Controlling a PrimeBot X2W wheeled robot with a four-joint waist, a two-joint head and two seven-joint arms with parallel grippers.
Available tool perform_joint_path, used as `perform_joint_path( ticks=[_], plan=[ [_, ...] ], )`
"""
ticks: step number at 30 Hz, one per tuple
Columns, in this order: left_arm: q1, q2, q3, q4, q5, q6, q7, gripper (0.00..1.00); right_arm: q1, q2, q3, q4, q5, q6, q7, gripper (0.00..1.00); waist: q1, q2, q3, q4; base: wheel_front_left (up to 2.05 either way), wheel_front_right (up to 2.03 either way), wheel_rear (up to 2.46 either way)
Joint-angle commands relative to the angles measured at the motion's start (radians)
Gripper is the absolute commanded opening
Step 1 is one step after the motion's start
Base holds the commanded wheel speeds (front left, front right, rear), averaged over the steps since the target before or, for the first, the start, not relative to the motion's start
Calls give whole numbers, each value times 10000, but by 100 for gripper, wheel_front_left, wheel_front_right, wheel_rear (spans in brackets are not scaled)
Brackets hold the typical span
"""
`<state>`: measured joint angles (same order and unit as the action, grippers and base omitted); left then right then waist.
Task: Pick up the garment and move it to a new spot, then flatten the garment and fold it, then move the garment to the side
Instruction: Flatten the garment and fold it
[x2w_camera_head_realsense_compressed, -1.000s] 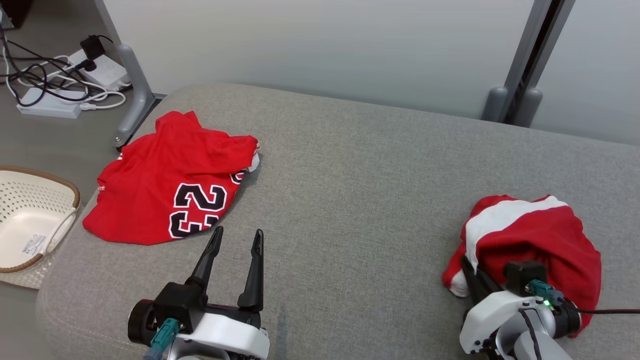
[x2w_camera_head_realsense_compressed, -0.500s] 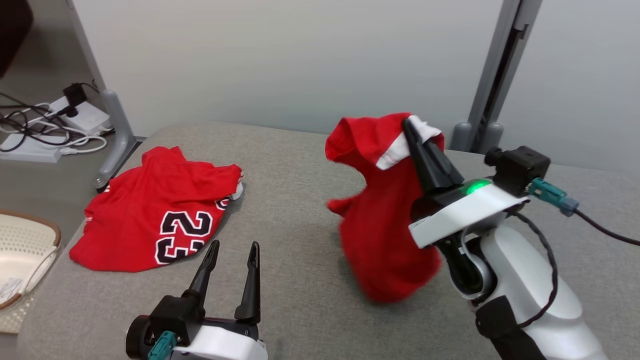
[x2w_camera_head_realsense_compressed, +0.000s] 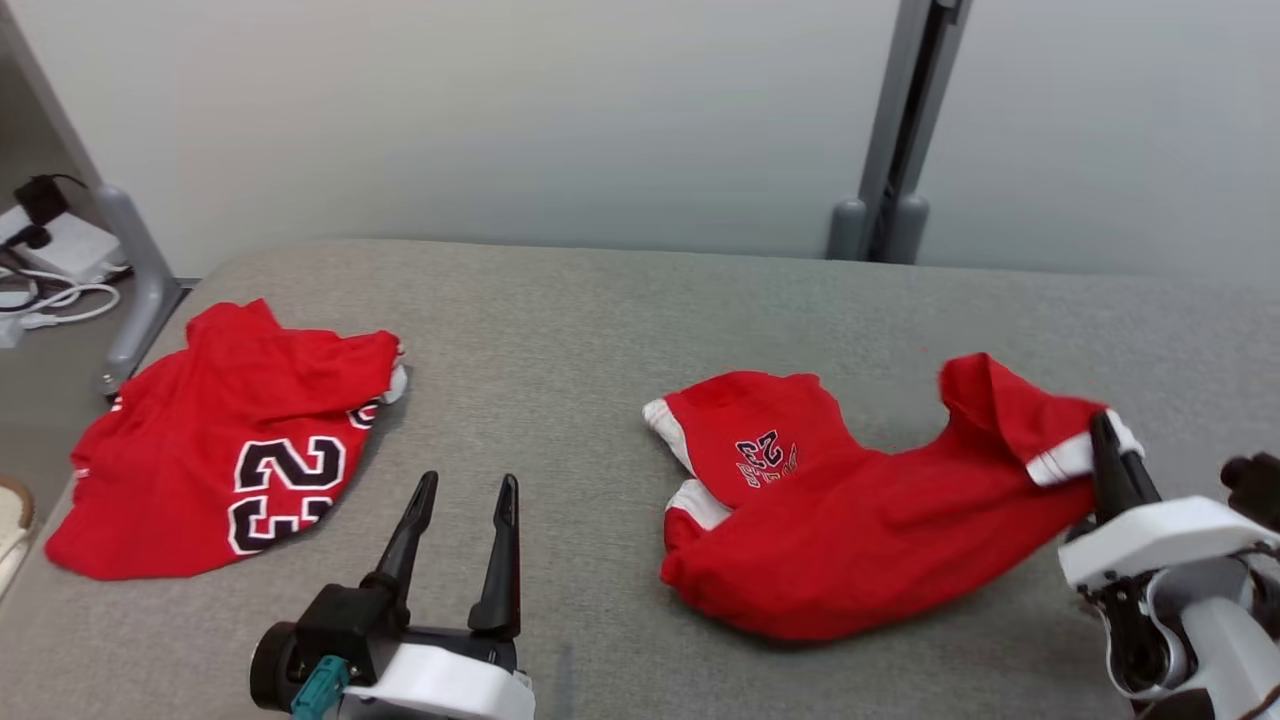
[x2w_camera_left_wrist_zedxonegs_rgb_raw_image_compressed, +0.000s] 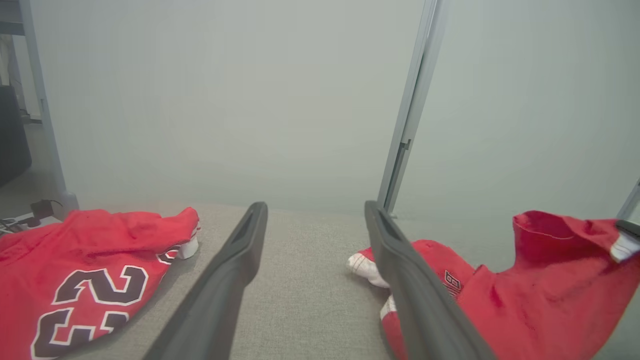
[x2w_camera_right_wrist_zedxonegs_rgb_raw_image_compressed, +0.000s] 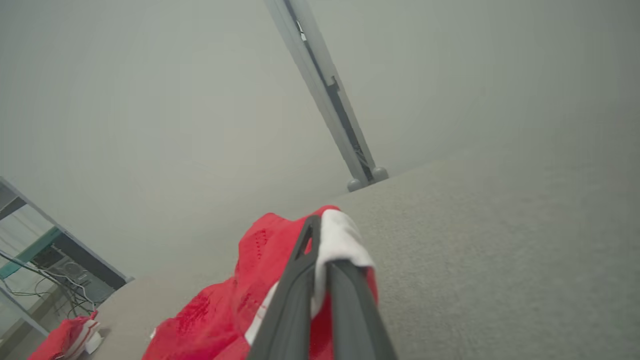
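The garment (x2w_camera_head_realsense_compressed: 860, 530), red shorts with white trim, lies crumpled on the grey worktop (x2w_camera_head_realsense_compressed: 560, 340). It stretches leftward from my right tool (x2w_camera_head_realsense_compressed: 1103, 435), which is clenched on its white-edged hem and holds that corner raised off the surface. My left tool (x2w_camera_head_realsense_compressed: 470, 482) hovers with its fingers spread apart; the shorts' white-cuffed end is ahead and to its right, near but not touching. Ahead and to the left of that tool, a red jersey (x2w_camera_head_realsense_compressed: 230, 440) numbered 23 covers the worktop's corner. Beyond both tools, a grey post (x2w_camera_head_realsense_compressed: 900, 130) stands at the wall.
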<state>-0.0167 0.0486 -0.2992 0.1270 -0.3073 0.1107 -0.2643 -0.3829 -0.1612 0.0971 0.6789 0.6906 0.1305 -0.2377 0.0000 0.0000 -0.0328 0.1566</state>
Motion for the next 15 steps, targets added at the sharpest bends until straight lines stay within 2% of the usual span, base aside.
perform_joint_path(
  ticks=[1,2,3,4,9,13,15],
  plan=[
    [-203,36,97,-10,88,-27,-1,100,132,-21,-228,455,-72,5,33,0,0,0,219,-334,0,0,0],
    [-184,38,121,23,103,-45,-1,100,179,-74,-402,783,-181,5,16,0,0,0,233,-445,0,0,0],
    [-174,39,140,56,94,-53,1,100,177,-117,-665,1124,-318,3,-56,47,0,0,237,-567,0,0,0],
    [-174,36,161,66,94,-80,-1,100,157,15,-907,1500,-302,3,-49,100,0,0,236,-686,0,0,0],
    [-298,44,223,148,117,-124,-1,100,-174,289,-1492,2774,-671,3,32,100,0,0,184,-1243,0,0,0],
    [-380,39,269,176,7,-88,-1,100,-239,403,-1700,3036,-845,3,-53,100,0,0,124,-1489,0,0,0],
    [-395,39,333,191,-90,-48,-1,100,-253,440,-1629,2765,-1024,5,-135,100,0,0,80,-1621,0,0,0]
  ],
)
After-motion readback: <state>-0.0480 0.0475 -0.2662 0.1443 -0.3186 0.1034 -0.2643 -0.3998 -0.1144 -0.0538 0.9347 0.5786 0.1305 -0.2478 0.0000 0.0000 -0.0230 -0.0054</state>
